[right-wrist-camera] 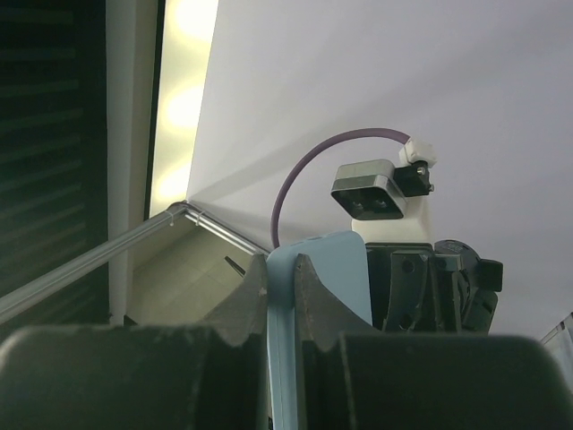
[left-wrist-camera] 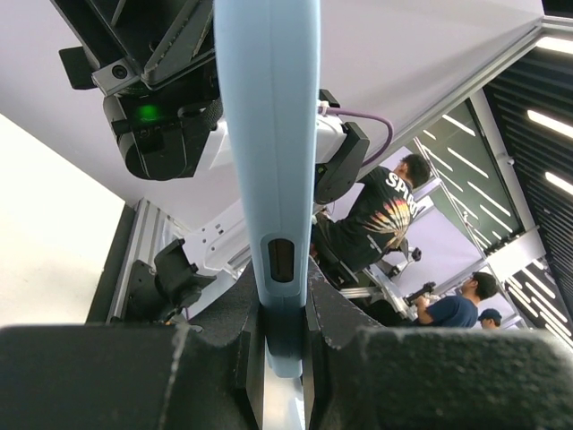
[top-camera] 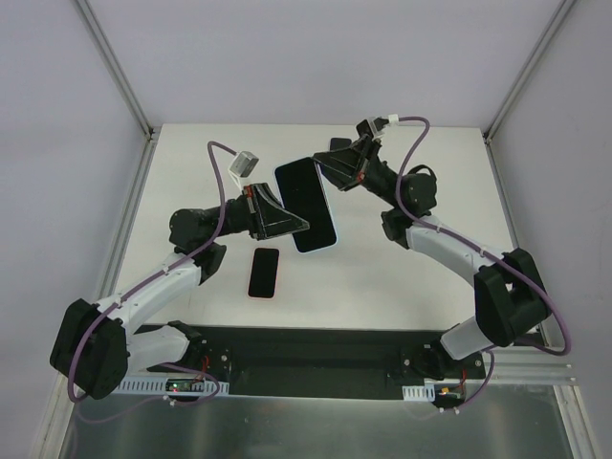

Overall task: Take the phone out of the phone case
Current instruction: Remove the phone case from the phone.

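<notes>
Wrist views showing the light blue phone case [top-camera: 315, 249] only edge-on; it's hanging over the table [top-camera: 363, 287], phone [top-camera: 304, 196] inside, left gripper [top-camera: 308, 227] pinching its left edge, right gripper [top-camera: 321, 164] pinching its far-right corner

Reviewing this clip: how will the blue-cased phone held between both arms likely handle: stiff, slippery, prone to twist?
Probably stiff: the blue-cased phone spans the left pincer and right pincer without visible sag. It looks smooth and rounded along its sides, so likely somewhat slippery, and these narrow edge grips may let it pivot.
</notes>
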You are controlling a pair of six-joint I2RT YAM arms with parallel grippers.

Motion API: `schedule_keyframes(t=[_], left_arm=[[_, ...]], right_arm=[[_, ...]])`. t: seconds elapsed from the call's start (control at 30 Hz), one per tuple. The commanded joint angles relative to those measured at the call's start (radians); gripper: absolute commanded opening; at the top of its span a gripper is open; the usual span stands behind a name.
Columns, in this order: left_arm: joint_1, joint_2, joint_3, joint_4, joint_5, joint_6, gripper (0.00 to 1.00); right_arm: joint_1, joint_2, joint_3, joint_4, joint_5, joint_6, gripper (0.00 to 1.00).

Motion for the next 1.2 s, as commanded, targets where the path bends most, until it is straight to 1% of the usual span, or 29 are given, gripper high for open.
schedule_keyframes(t=[0.0,0.4,0.83,0.97,1.03,1.07,1.1,1.13,1.17], left_arm=[[-0.032,-0.039,0.057,0.219,0.146,0.019,0.00],[-0.032,-0.082,0.066,0.216,0.161,0.028,0.00],[-0.032,-0.112,0.109,0.202,0.178,0.036,0.00],[-0.032,-0.112,0.103,0.138,0.178,0.075,0.00],[-0.032,-0.112,0.098,0.092,0.170,0.098,0.00],[-0.032,-0.114,0.092,0.072,0.167,0.126,0.00],[-0.032,-0.118,0.090,0.003,0.155,0.144,0.00],[-0.032,-0.120,0.087,-0.020,0.146,0.160,0.00],[-0.032,-0.125,0.083,-0.057,0.138,0.189,0.00]], right_arm=[[0.022,0.021,0.069,0.199,0.011,-0.013,0.01],[0.022,0.038,0.034,0.199,0.014,-0.027,0.01],[0.030,0.071,0.146,0.197,-0.113,-0.074,0.01],[0.022,0.082,0.152,0.188,-0.122,-0.056,0.02],[0.014,0.072,0.111,0.159,-0.108,-0.073,0.02],[0.011,0.047,0.090,0.092,-0.107,-0.094,0.01],[0.010,0.029,0.068,0.041,-0.104,-0.129,0.01],[0.007,0.007,0.030,-0.091,-0.101,-0.208,0.01],[0.005,-0.040,0.014,-0.167,-0.099,-0.262,0.01]])
